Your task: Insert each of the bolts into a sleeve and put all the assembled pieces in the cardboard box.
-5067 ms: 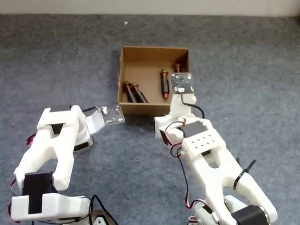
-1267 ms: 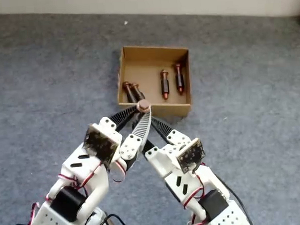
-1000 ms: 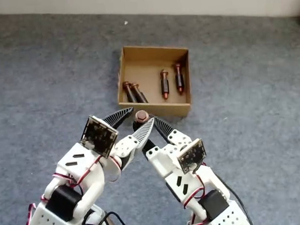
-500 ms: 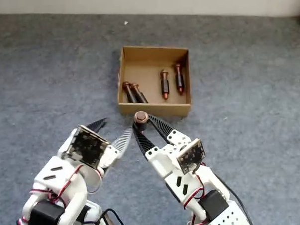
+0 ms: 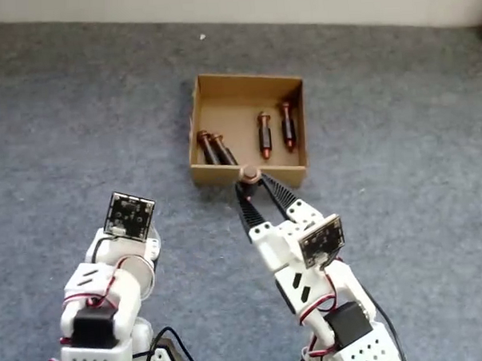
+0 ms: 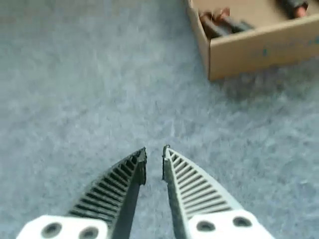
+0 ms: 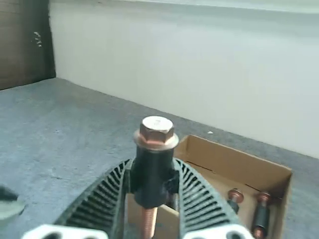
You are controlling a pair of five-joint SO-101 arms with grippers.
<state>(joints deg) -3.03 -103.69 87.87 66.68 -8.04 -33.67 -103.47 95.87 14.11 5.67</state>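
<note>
Bolt (image 7: 156, 130) noted seated in a black sleeve (image 7: 151, 179). The piece is held upright, copper head on top, with the threaded end showing below the sleeve. The sleeve is clamped from both sides by the right gripper (image 7: 152, 172), its ribbed fingers closed firmly on it.

Seen from above, the held piece is placed at the near wall of the cardboard box (image 5: 225, 175), about midway along that wall. Whether it is over the rim or just outside it cannot be told.

Four finished pieces are recorded lying on the box floor. The left pair (image 5: 208, 147) is laid side by side, slanted, in the near left corner. The right pair (image 5: 264, 136) is laid roughly parallel toward the right wall, heads pointing to the far wall, apart from the first two.

The left gripper (image 6: 153, 155) is held over bare grey carpet (image 5: 78, 116), well off the box's near left corner. Its fingers are drawn almost together, a thin gap is left at the tips, and nothing is gripped between them.
</note>
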